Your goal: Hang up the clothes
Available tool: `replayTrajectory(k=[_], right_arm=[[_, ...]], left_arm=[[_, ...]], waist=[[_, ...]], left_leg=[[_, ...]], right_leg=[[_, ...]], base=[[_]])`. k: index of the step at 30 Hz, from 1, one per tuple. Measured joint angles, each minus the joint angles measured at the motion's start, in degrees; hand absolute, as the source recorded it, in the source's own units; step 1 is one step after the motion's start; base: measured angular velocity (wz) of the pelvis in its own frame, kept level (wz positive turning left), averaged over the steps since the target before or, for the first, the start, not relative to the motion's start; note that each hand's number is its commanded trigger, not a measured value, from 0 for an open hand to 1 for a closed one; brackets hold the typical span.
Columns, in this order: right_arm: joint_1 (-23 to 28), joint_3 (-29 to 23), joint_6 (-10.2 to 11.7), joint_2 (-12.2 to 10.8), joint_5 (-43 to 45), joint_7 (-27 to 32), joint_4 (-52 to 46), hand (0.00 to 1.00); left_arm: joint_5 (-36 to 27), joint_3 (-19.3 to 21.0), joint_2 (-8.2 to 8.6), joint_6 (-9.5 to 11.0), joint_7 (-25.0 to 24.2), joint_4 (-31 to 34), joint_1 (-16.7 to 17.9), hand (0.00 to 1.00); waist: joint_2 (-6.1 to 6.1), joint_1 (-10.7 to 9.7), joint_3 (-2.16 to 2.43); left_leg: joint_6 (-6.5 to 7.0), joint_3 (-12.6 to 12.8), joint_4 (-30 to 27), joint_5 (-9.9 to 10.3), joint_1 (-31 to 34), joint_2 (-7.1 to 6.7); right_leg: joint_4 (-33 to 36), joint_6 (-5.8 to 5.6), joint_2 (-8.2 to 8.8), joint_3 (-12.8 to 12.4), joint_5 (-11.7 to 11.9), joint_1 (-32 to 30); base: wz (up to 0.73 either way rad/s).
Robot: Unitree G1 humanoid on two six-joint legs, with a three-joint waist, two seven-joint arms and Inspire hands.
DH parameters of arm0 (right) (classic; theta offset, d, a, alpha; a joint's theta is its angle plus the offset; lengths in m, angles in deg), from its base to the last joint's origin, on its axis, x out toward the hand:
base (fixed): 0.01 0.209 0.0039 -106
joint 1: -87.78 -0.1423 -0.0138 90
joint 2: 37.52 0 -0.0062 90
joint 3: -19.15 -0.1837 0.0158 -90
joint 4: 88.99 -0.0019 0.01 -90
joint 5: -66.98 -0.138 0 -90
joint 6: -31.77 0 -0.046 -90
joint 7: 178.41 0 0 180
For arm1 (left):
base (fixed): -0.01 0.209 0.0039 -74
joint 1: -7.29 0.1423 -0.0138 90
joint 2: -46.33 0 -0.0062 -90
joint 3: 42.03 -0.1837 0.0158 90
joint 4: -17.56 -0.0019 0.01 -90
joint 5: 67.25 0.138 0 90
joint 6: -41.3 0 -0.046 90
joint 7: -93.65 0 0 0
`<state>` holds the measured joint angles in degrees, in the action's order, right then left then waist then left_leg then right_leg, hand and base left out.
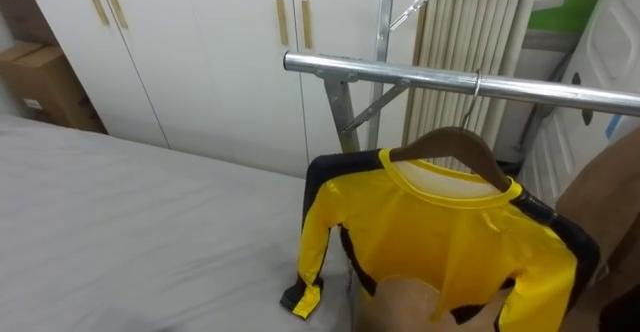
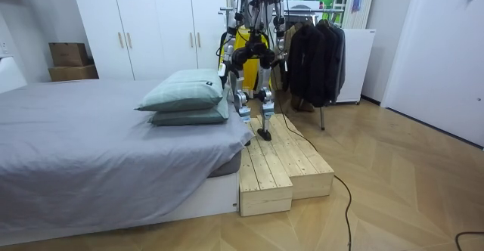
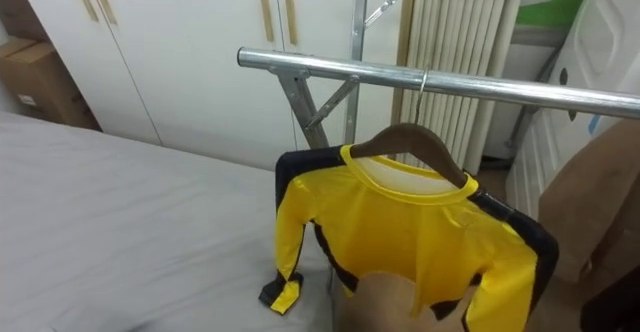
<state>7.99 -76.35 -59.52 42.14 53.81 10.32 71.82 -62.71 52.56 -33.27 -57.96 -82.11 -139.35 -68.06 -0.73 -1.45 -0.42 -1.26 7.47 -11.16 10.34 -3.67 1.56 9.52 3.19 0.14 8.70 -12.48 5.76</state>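
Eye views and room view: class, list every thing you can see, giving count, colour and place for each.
Shirt: 1, yellow with black trim, on the hanger.
Hanger: 1, brown wood, hooked over the rail.
Rail: 1, silver metal, beside the bed.
Bed: 1, grey sheet, left of the rail.
Pillows: 2, pale green, stacked on the bed.
Wardrobe: 1, white, behind the bed.
Boxes: 2, brown cardboard, beside the wardrobe.
Dark clothes: several, black, hanging to the room view's right of the robot.
Platform: 1, pale wood, beside the bed.
Robot: stands on the platform, facing the rail.
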Motion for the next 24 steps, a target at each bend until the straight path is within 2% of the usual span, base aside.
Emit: replayTrajectory(k=[9,14,17,19,23,24], right_arm=[[0.0,4.2,0.0,0.0,-0.3,2.2,-1.9,0.0],[0.0,4.4,0.0,0.0,-0.4,2.7,-2.1,0.0],[-0.2,4.3,0.0,0.0,-0.3,3.1,-2.0,0.0],[-1.6,4.3,0.1,0.2,1.8,3.3,-2.0,0.0],[-4.7,4.3,0.5,1.0,5.5,3.4,-1.5,0.0],[-5.7,4.4,0.6,1.5,6.0,3.8,-1.5,0.0]], left_arm=[[0.0,-0.5,0.03,-0.4,0.6,0.1,0.2,0.0],[0.0,-0.9,0.03,-0.3,0.9,0.1,0.2,0.0],[0.0,-1.4,0.11,-0.1,1.7,0.1,0.1,0.0],[0.0,-1.3,0.14,0.3,1.9,0.3,-1.6,0.0],[-0.4,-1.4,0.36,1.3,2.2,0.2,-3.5,0.0],[-0.4,-1.5,0.67,1.8,2.5,0.0,-3.4,0.0]], waist=[[-0.23,0.3,0.01],[-0.12,0.4,0.05],[0.19,0.5,0.22],[0.95,0.6,0.56],[2.05,0.8,0.27],[2.75,1.2,0.19]], left_leg=[[0.0,0.3,-0.1,0.0,0.1,0.01],[0.0,0.1,-0.2,0.0,0.2,0.02],[0.0,-0.4,-0.9,0.0,1.4,0.07],[-0.01,-0.9,-2.5,0.0,4.4,0.36],[-0.31,-1.9,-3.3,-0.2,7.2,0.79],[-0.37,-2.5,-3.8,-0.3,8.0,0.79]], right_leg=[[0.1,-0.01,-0.02,-0.2,-0.1,-0.1],[0.0,0.0,-0.02,0.0,-0.1,-0.1],[0.1,0.13,0.09,1.1,-0.1,-0.7],[0.4,0.54,0.03,2.4,0.3,-2.7],[0.3,1.04,-0.25,4.2,0.8,-4.5],[0.2,1.11,-0.3,4.9,0.9,-4.7]], base=[[0.0],[0.0],[0.12],[0.16],[0.21],[0.26]])
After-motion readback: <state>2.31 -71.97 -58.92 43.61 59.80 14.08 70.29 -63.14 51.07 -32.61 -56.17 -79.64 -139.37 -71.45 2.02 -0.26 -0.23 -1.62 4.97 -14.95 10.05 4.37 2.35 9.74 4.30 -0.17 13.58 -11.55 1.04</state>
